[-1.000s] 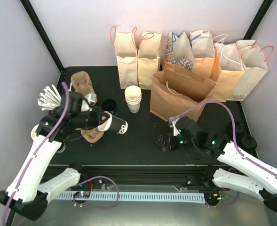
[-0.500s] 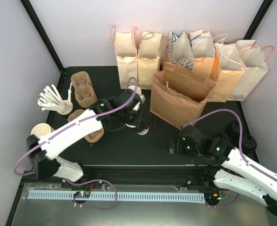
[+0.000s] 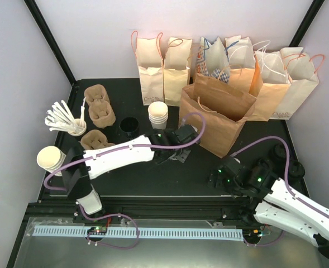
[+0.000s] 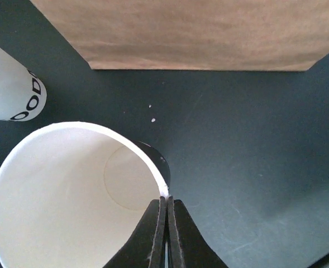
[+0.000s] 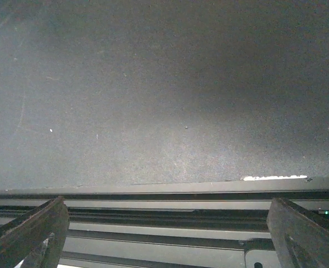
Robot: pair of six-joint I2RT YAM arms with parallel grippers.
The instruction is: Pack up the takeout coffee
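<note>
Before the big brown paper bag [image 3: 214, 114], the left arm [image 3: 114, 156] has swung across from well left of it, the left gripper [image 4: 165, 202] nipped tight on the rim of the white paper cup [image 4: 69, 195], just short of the bag. Nearer than the bag, the right gripper [image 5: 164, 231] has slid right, fingers spread wide.

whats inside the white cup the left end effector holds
Nothing: the white paper cup shows only bare white walls and its round bottom. The left end effector clamps its rim; the lowest wall is out of frame.
</note>
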